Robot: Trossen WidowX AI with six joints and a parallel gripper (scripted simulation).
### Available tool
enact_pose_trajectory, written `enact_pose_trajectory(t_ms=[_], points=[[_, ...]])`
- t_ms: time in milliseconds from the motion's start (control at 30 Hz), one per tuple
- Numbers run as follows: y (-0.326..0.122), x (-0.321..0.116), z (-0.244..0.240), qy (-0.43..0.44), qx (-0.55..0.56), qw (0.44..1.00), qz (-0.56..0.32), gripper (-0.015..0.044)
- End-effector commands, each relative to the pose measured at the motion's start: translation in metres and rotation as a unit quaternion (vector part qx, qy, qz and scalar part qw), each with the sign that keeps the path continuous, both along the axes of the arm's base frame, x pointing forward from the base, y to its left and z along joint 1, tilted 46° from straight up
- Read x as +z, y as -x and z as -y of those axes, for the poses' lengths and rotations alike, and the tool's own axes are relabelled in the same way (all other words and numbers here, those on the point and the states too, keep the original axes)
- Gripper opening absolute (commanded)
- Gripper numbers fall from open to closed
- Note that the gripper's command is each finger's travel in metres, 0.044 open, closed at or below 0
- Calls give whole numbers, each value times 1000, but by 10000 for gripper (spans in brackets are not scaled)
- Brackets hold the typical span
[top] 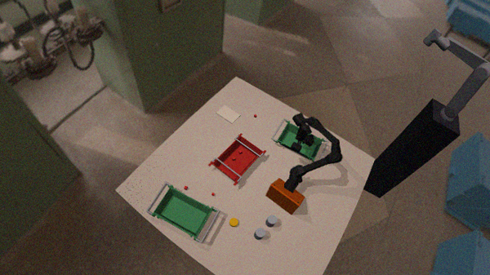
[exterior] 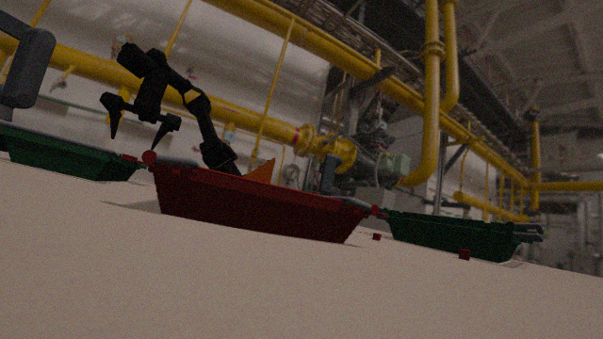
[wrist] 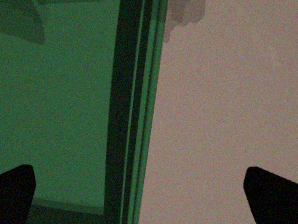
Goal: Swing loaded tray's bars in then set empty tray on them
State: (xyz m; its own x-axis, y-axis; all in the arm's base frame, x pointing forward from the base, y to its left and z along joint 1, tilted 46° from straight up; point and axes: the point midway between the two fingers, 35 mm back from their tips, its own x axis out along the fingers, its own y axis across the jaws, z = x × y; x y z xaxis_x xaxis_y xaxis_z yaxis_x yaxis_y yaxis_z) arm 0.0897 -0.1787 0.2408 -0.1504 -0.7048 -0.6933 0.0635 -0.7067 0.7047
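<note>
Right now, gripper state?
Gripper: open, nothing between the fingers, above the green tray beyond the red one.

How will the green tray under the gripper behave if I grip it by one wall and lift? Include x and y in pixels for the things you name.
The green tray (top: 287, 144) (wrist: 75, 115) looks stiff, with straight, ribbed walls, so it probably won't flop. It seems light for its size, being thin-walled and hollow. Held at one side, it would likely tip, since most of it would hang off that wall.
</note>
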Motion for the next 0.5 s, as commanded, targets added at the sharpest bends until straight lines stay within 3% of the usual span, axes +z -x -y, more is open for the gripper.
enact_pose_trajectory(t_ms=[0, 467], points=[[11, -1, -2, 12, -30, 999, 24, 440], [10, -14, 10, 7, -32, 999, 25, 440]])
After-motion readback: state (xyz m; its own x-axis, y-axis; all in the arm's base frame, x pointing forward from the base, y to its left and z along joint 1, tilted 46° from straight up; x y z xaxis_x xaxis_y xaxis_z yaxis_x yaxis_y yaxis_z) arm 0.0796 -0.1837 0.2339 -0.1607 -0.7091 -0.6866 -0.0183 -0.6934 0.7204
